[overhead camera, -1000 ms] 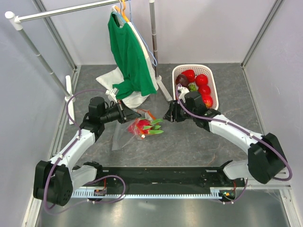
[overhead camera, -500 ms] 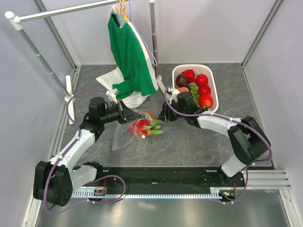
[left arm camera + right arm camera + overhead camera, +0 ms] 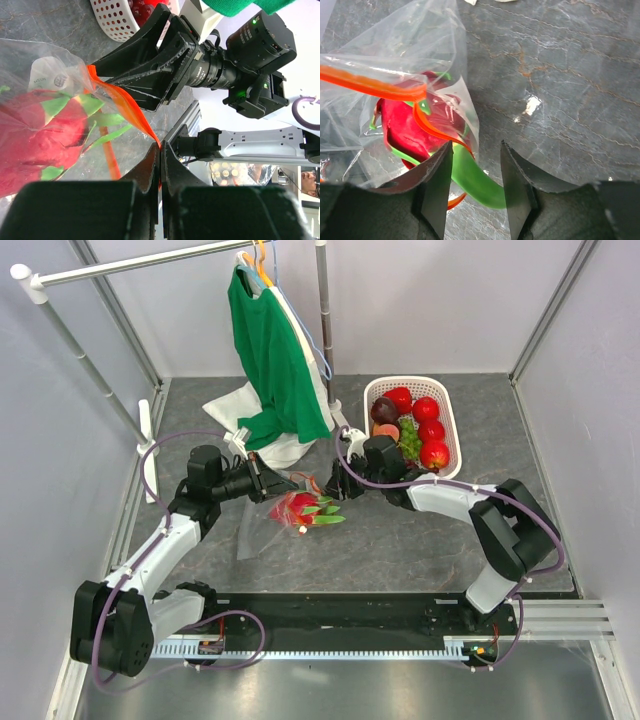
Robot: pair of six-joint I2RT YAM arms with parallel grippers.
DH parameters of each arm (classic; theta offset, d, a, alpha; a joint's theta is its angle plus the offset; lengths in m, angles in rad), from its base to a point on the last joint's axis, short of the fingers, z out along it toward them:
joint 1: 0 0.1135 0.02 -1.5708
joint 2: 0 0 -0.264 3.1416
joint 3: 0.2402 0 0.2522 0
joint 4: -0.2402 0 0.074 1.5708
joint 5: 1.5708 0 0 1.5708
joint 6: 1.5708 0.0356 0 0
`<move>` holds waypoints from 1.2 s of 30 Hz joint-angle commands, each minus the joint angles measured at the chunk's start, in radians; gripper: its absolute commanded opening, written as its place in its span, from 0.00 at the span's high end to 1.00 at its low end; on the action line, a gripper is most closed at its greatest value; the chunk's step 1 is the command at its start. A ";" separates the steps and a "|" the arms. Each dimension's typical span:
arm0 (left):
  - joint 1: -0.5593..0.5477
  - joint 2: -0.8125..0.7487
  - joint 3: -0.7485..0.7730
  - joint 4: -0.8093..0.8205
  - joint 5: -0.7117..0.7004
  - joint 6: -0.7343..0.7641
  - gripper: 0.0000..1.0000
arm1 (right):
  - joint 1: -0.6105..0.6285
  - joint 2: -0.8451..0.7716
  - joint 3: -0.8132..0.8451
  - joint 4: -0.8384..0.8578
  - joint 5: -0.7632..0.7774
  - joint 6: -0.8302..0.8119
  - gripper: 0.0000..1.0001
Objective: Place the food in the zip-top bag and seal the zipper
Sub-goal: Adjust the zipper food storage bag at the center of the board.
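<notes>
The clear zip-top bag (image 3: 262, 525) lies at the table's middle left with a pink dragon fruit (image 3: 298, 508) partly inside, its green tips sticking out of the mouth. My left gripper (image 3: 277, 480) is shut on the orange-red zipper (image 3: 131, 109) strip at the bag's mouth and holds it up. My right gripper (image 3: 335, 483) is open just right of the bag's mouth. In the right wrist view its jaws straddle a green tip (image 3: 472, 177) of the dragon fruit (image 3: 405, 130) beside the zipper (image 3: 375, 86). Red and other fruits (image 3: 425, 430) lie in the white basket.
The white lattice basket (image 3: 447, 408) stands at the back right. A green shirt (image 3: 272, 360) hangs from a rail at the back, over white cloth (image 3: 250, 420) on the table. Metal posts (image 3: 324, 310) stand behind.
My right gripper has moved left from near the basket to the bag's mouth. The left gripper and the bag have stayed put.
</notes>
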 commanded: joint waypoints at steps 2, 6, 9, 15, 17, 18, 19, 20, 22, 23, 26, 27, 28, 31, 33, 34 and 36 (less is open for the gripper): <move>0.012 -0.013 0.029 -0.001 0.031 0.013 0.98 | 0.012 -0.011 0.010 0.069 -0.049 -0.038 0.48; 0.013 -0.012 0.026 -0.003 0.031 0.013 0.98 | 0.018 -0.011 0.004 0.066 -0.043 -0.045 0.47; 0.013 -0.009 0.023 -0.004 0.031 0.013 0.98 | 0.018 0.001 0.010 0.059 -0.032 -0.050 0.48; 0.013 -0.010 0.033 -0.012 0.035 0.018 0.98 | 0.013 0.031 0.048 0.004 -0.012 -0.067 0.74; 0.013 -0.018 0.051 -0.045 0.028 0.054 0.98 | 0.002 0.014 0.071 -0.041 -0.021 -0.033 0.97; 0.015 -0.027 0.060 -0.067 0.026 0.073 0.98 | -0.002 0.003 0.084 -0.064 -0.035 -0.024 1.00; 0.015 -0.035 0.080 -0.122 0.025 0.094 0.98 | -0.005 -0.012 0.096 -0.116 -0.047 -0.013 1.00; 0.015 -0.042 0.094 -0.153 0.019 0.149 0.98 | -0.008 -0.050 0.113 -0.137 -0.060 0.019 1.00; 0.015 -0.055 0.146 -0.290 -0.007 0.223 0.98 | -0.010 -0.100 0.122 -0.173 -0.115 0.072 1.00; 0.015 -0.055 0.169 -0.337 -0.041 0.302 0.98 | -0.011 -0.152 0.125 -0.197 -0.133 0.101 1.00; 0.015 -0.058 0.262 -0.504 -0.083 0.436 0.98 | -0.008 -0.245 0.130 -0.217 -0.196 0.226 1.00; 0.015 -0.067 0.281 -0.524 -0.083 0.458 0.98 | -0.007 -0.262 0.137 -0.242 -0.205 0.256 1.00; 0.015 -0.090 0.325 -0.571 -0.078 0.502 0.98 | -0.005 -0.288 0.162 -0.262 -0.216 0.266 1.00; 0.015 -0.130 0.452 -0.671 -0.061 0.576 0.98 | -0.007 -0.321 0.224 -0.328 -0.247 0.315 1.00; 0.015 -0.142 0.520 -0.768 -0.021 0.608 0.98 | -0.005 -0.336 0.243 -0.349 -0.255 0.367 1.00; 0.015 -0.150 0.584 -0.799 -0.012 0.627 0.98 | -0.005 -0.347 0.249 -0.354 -0.255 0.376 1.00; 0.015 -0.150 0.635 -0.880 0.000 0.633 0.98 | -0.005 -0.345 0.255 -0.374 -0.247 0.382 1.00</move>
